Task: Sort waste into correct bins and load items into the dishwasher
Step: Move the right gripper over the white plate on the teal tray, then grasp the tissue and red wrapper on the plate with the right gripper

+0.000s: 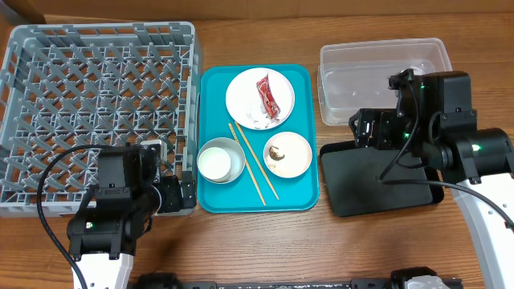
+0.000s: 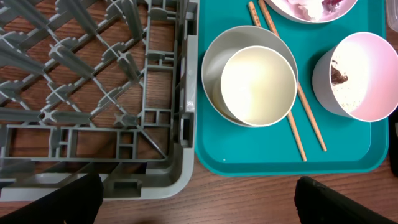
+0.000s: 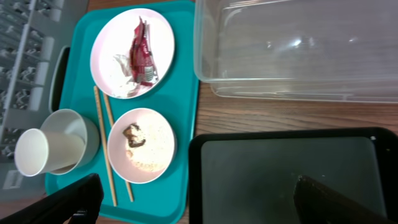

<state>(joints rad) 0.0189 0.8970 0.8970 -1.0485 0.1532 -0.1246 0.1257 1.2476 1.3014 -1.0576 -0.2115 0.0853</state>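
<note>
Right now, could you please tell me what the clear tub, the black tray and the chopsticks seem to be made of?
The clear tub looks like thin plastic: see-through, with glossy highlights. The black tray is probably plastic, smooth and reflective, though coated metal is possible. The chopsticks appear to be wood or bamboo, matte tan.

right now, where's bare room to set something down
Bare: the pegged dish rack, the black tray, the clear tub. Crowded: the teal tray, filled by plate, bowl, pink dish and chopsticks.
</note>
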